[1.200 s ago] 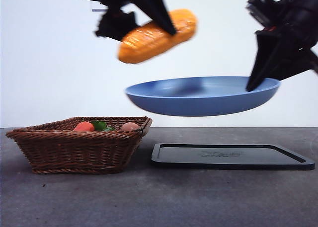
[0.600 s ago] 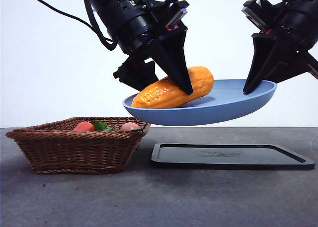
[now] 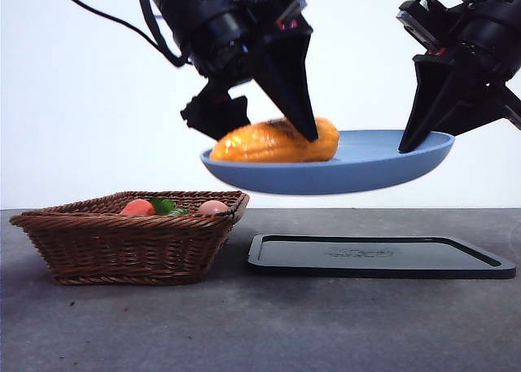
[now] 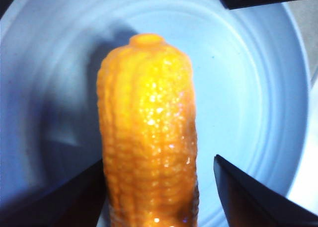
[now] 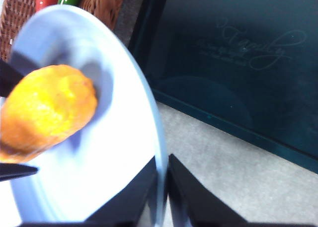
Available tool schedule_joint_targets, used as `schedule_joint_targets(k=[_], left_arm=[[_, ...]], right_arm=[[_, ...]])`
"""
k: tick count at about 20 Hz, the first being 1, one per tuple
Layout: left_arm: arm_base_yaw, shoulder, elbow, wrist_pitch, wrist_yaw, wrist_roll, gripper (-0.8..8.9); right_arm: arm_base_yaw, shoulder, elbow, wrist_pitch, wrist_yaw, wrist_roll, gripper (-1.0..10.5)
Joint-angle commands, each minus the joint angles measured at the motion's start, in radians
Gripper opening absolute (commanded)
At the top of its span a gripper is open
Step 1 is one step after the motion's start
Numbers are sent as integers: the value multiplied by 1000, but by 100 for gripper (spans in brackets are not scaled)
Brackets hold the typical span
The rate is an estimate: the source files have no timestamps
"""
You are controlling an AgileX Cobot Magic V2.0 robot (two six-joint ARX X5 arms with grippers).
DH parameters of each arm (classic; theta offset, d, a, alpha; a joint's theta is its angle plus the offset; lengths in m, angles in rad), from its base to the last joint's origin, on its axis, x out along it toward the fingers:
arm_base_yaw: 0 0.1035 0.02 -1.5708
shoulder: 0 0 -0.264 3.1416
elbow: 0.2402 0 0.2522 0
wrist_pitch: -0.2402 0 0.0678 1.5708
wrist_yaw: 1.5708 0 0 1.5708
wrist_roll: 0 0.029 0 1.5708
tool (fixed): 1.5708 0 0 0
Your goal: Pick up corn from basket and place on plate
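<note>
The orange-yellow corn (image 3: pixel 277 142) lies on its side on the light-blue plate (image 3: pixel 383 164), which hangs in the air above the table. My left gripper (image 3: pixel 256 128) straddles the corn from above. In the left wrist view its jaws stand open on either side of the corn (image 4: pixel 146 137), with a gap beside one jaw. My right gripper (image 3: pixel 409 146) is shut on the plate's rim (image 5: pixel 158 137) and holds it up. The brown wicker basket (image 3: pixel 122 246) sits on the table, lower and to the left of the plate.
A red-orange fruit (image 3: pixel 137 207), a green piece (image 3: pixel 163 204) and a pinkish ball (image 3: pixel 212 207) lie in the basket. A flat black tray (image 3: pixel 374 262) rests on the grey table right under the held plate.
The corn came down from above onto the plate and settled from tilted to flat. My left gripper's jaws have loosened around it. The plate stayed held by the right gripper.
</note>
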Motion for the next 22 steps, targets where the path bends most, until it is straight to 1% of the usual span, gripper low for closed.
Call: schedule_joint_targets(k=[1,5,8,13,17,22], left_arm=[[-8,18,74,-30,-3,-1,342],[-8,18,177,-108,-3,14,342],[-3,18,252,-168,-3,22,342],[23,18,380,-264,-3,22,339],[34,18,457,-321,-3,22,339],[33,17,504,-348,-2,21,339]], right_arm=[[4,9,14,10,-14,11,3],[3,12,14,12,-14,17,3],[-18,32,14,26,-14,30,3],[-101,107,14,92,-14,37,3],[-172,200,20,182,-14,42,3],[-222,326,60,255,-14,42,3]])
